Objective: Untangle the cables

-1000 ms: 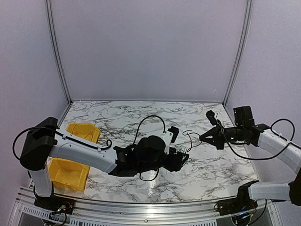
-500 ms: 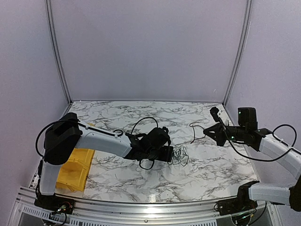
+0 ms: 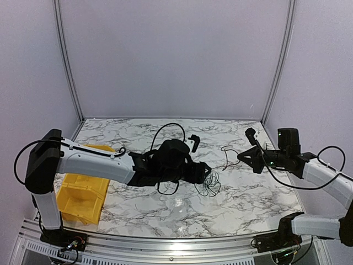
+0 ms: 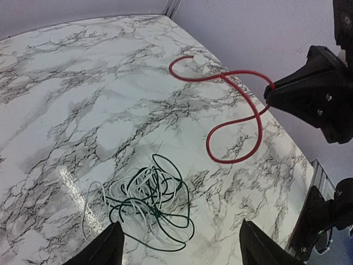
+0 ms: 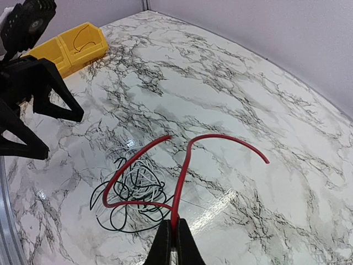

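Observation:
The cables are a small tangle of thin dark and white wires (image 3: 209, 184) lying flat on the marble table (image 3: 253, 201). The tangle also shows in the left wrist view (image 4: 144, 200) and the right wrist view (image 5: 134, 191). My left gripper (image 3: 199, 172) (image 4: 182, 232) is open and empty, hovering just left of and above the tangle. My right gripper (image 3: 243, 157) (image 5: 174, 242) is shut on a red cable (image 5: 185, 171), held above the table to the right of the tangle. The red cable's loops (image 4: 242, 113) (image 3: 225, 149) hang free, apart from the tangle.
A yellow bin (image 3: 81, 194) sits at the table's left front, under my left arm; it also shows in the right wrist view (image 5: 77, 41). The enclosure's walls and corner posts (image 3: 278, 61) ring the table.
The red cable is still held in my right gripper. My left arm has swung and turned, and its open gripper has backed off the tangle. The tangle lies where it was.

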Robot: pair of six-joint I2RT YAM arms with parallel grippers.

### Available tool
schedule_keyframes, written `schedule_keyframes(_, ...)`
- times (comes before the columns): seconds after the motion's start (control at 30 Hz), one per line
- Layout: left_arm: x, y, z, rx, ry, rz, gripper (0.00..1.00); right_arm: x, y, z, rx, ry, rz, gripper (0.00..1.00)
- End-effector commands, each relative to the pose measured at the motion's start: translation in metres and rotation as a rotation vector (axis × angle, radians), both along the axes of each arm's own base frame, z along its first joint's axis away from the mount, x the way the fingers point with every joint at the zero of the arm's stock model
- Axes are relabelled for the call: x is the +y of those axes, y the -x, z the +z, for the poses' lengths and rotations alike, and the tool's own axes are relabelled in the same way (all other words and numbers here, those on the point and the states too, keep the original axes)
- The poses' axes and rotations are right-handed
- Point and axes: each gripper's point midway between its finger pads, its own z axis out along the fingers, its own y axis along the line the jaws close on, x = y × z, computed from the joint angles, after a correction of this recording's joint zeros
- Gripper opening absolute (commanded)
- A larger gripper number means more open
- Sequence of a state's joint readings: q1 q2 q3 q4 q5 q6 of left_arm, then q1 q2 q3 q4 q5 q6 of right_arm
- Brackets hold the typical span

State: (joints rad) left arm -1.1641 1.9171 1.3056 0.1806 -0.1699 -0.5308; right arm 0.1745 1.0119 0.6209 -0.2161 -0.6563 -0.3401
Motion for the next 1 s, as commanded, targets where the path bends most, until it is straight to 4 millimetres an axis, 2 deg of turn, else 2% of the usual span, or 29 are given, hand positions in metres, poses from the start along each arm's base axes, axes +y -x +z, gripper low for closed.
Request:
schedule_keyframes(0.0,-0.011,-0.005,0.027,-0.055,0.110,-0.008,0.74,0.004,0.003,0.004,-0.011,-0.031,0.036,0.00)
schedule_keyframes(0.17,-0.045,-0.007,0.034,-0.019,0.176,-0.059,0.72,0.009,0.009,0.003,0.005,-0.047,0.075,0.00)
schedule_keyframes(0.33,-0.080,-0.002,0.032,0.020,0.225,-0.158,0.69,0.010,0.010,0.004,0.003,-0.050,0.084,0.00)
schedule_keyframes(0.47,-0.090,-0.009,0.023,0.046,0.240,-0.135,0.68,0.010,0.012,0.005,-0.002,-0.050,0.088,0.00)
schedule_keyframes(0.53,-0.091,-0.013,0.020,0.057,0.243,-0.116,0.64,0.009,0.013,0.006,-0.005,-0.049,0.086,0.00)
schedule_keyframes(0.67,-0.077,-0.031,0.014,0.054,0.233,-0.033,0.44,0.008,0.013,0.006,-0.010,-0.045,0.081,0.00)
schedule_keyframes(0.83,-0.047,-0.047,0.012,0.015,0.198,0.039,0.01,0.009,0.012,0.002,0.001,-0.045,0.086,0.00)
schedule_keyframes(0.97,-0.010,-0.058,0.018,-0.033,0.176,0.144,0.00,0.008,0.010,0.000,0.008,-0.039,0.079,0.00)
